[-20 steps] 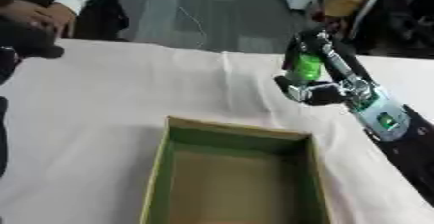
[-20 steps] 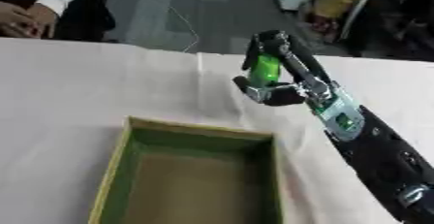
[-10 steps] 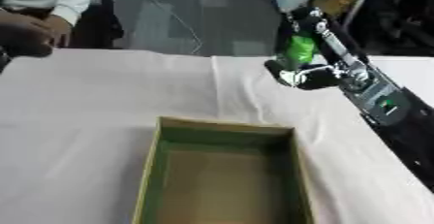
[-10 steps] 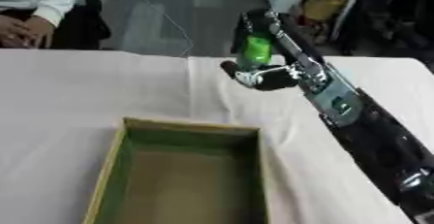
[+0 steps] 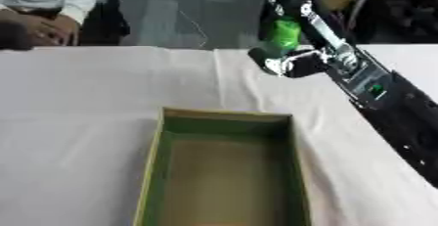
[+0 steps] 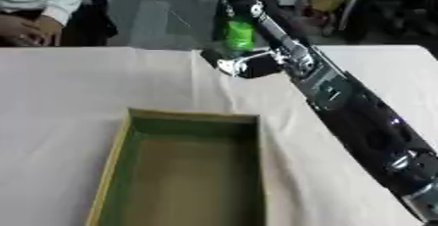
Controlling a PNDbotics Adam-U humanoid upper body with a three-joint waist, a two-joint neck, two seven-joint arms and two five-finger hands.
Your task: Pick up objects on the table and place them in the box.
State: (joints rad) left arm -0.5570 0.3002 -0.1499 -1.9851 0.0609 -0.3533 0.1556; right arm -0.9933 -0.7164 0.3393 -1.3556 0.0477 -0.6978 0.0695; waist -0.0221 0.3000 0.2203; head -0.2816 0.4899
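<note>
Green bottle (image 5: 282, 33) is held upright, long axis vertical, pinched by the curled right hand (image 5: 291, 56) above the white-clothed worktop (image 5: 77, 102), beyond the open box (image 5: 224, 171).

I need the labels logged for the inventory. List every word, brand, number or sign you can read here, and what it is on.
No text is readable in either view.
Green object held in the right hand: no legible label.
Box: plain green walls, no print seen.
Right forearm: a small green patch, too blurred to read.
</note>
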